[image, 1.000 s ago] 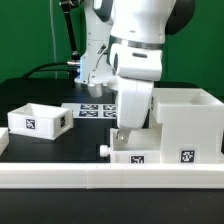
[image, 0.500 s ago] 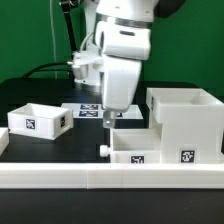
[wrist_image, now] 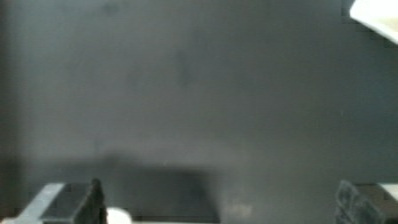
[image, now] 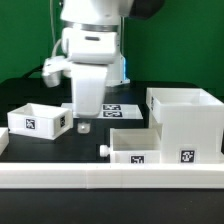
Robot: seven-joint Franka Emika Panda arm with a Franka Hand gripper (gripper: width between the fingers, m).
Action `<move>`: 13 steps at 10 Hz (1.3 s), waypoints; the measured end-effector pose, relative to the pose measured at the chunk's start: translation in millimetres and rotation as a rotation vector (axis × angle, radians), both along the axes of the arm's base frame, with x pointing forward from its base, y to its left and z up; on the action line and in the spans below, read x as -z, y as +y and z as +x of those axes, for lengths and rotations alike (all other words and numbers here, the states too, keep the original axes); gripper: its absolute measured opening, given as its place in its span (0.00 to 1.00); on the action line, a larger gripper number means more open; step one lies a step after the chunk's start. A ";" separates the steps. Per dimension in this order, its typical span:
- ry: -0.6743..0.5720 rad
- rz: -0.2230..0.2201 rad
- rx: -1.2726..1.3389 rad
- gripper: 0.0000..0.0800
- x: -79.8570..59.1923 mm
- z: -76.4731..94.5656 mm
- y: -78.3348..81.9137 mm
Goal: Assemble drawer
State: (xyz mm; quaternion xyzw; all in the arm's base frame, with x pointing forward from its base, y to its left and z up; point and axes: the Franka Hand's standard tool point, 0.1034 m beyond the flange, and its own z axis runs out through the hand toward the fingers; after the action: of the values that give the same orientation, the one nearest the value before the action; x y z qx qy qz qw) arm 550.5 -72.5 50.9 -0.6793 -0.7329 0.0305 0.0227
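The drawer's large open housing (image: 186, 120) stands at the exterior view's right. One small tray (image: 134, 148) lies just left of it against the housing, with a small white knob (image: 103, 150) on its end. The other small tray (image: 38, 120) sits at the left. My gripper (image: 83, 125) hangs over the dark table just right of the left tray, not touching it. In the wrist view my gripper (wrist_image: 222, 205) is open and empty, with its fingers (wrist_image: 75, 203) wide apart over bare dark table.
The marker board (image: 118, 109) lies flat behind the gripper. The long white border wall (image: 110, 178) runs along the front. A white corner (wrist_image: 377, 15) shows at the wrist view's edge, and a blurred white spot (wrist_image: 118, 214) lies beside one finger.
The arm has swung from above the tray against the housing to the exterior view's left, and now hangs beside the left tray. The drawer parts have not moved.
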 end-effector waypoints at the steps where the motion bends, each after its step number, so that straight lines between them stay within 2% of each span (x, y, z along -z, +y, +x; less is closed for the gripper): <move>1: 0.009 0.042 -0.010 0.81 9.0 -2.8 -2.8; 2: 0.017 0.060 -0.009 0.81 13.2 -1.6 -1.1; 4: 0.044 0.131 -0.042 0.81 25.9 2.6 0.0; 6: 0.035 0.122 -0.050 0.81 30.2 9.9 22.2; 10: 0.028 0.128 -0.021 0.81 30.6 22.7 53.0; 11: 0.024 0.123 -0.030 0.81 29.5 25.9 57.9; 13: 0.025 0.122 -0.024 0.81 29.9 25.4 57.2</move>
State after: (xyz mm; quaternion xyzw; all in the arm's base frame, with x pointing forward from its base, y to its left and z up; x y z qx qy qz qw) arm 575.9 -15.2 21.1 -0.6672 -0.7413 -0.0054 0.0729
